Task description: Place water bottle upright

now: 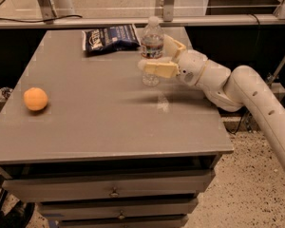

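The water bottle (152, 44) is clear and ribbed, with a white cap and a dark label band. It stands upright on the grey table (99, 113), right of centre towards the back. My gripper (162, 57) reaches in from the right and is open around the bottle's middle. The near finger (159, 69) crosses the front of the bottle, and the far finger (175, 44) lies behind it. The bottle's base rests on or just above the tabletop.
A dark blue snack bag (109, 38) lies at the back, just left of the bottle. An orange (35, 99) sits near the table's left edge. The white arm (242, 96) extends off the table's right side. A rail (133, 20) runs behind the table, and drawers (114, 191) are below it.
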